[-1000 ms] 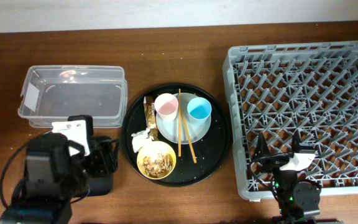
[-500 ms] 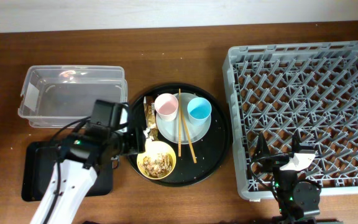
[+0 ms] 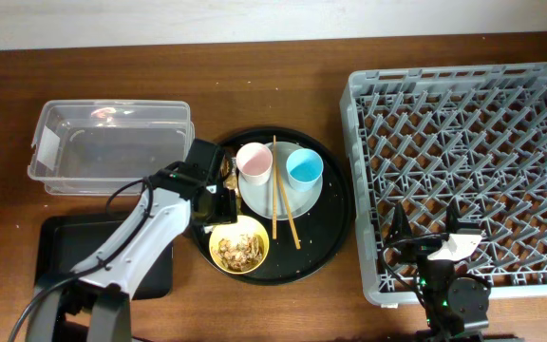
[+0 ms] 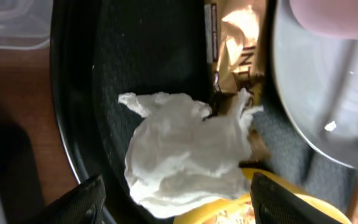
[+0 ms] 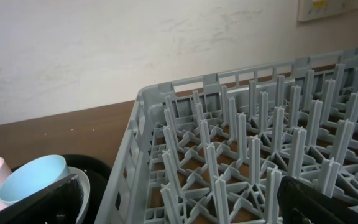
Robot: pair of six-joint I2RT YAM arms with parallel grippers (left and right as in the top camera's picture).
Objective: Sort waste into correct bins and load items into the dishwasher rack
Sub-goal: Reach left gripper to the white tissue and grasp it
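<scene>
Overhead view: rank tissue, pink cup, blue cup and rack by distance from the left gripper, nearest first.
1. tissue, directly under the left gripper
2. pink cup, just beyond, slightly right
3. blue cup, farther right
4. rack, far right

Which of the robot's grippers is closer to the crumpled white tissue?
Left. The left gripper hovers directly over the tissue; the right gripper sits far off at the dishwasher rack.

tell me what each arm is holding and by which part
Nothing is held. The left gripper has its fingers open over the crumpled white tissue, not closed on it; the right gripper is open and empty at the dishwasher rack.
</scene>
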